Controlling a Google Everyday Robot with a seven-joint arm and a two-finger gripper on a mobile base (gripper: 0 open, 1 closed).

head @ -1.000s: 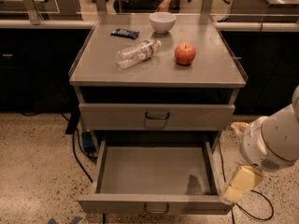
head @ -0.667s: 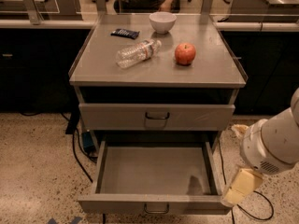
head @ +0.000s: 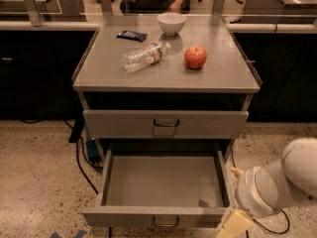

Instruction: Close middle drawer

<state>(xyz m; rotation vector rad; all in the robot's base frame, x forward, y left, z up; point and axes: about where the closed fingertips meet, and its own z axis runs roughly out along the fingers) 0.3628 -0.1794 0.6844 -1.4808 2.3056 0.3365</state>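
Note:
The middle drawer [head: 163, 182] is pulled far out of the grey cabinet. Its plain grey tray is bare, and its low front panel [head: 124, 216] carries a small dark handle [head: 166, 223] at the bottom edge of the view. My gripper [head: 234, 226] is a cream part at the bottom right. It sits just off the right end of the drawer's front panel, under the white arm [head: 277, 182]. I cannot tell whether it touches the panel.
The closed upper drawer [head: 166, 124] sits above. The cabinet top [head: 218, 78] holds a plastic bottle [head: 145, 56], a red apple [head: 195, 57], a white bowl [head: 171, 23] and a dark packet [head: 132, 35]. Cables [head: 81, 167] lie on the floor at left. A counter runs behind.
The arm and gripper have moved down and a little left, closer to the right front corner of the open drawer. The drawer has not moved.

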